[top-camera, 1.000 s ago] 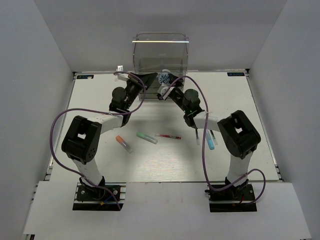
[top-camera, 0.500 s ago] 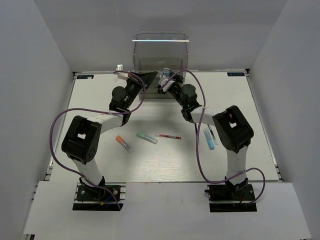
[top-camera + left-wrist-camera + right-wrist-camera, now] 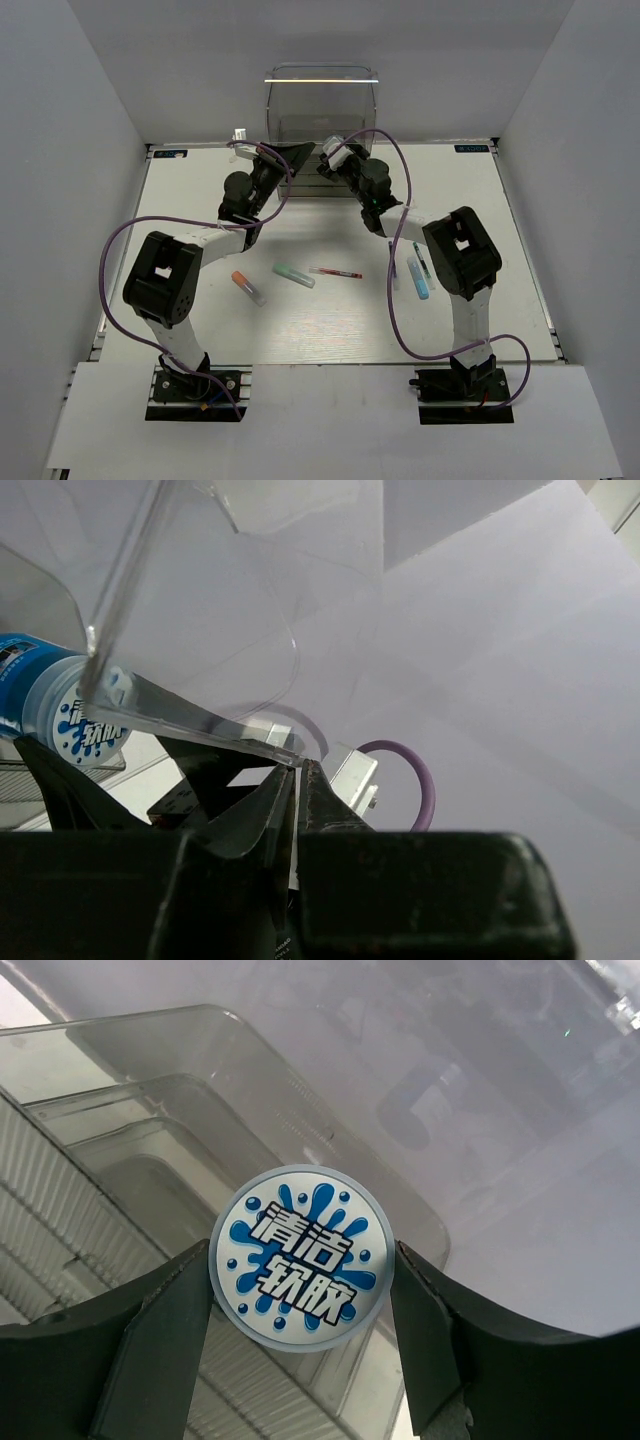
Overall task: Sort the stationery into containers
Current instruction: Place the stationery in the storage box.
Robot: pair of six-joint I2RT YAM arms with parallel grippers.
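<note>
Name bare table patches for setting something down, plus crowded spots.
Bare: the table's far-right corner beyond the light-blue marker, its far-left corner, the near strip below the orange-capped marker. Crowded: the cabinet front, where the left gripper and right gripper meet.

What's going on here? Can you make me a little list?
Left end effector: shut on the clear lid edge
Right end effector: holding the blue-white jar at the cabinet
On the table: orange-capped marker, mint-green marker, red-white pen, light-blue marker, dark pen
</note>
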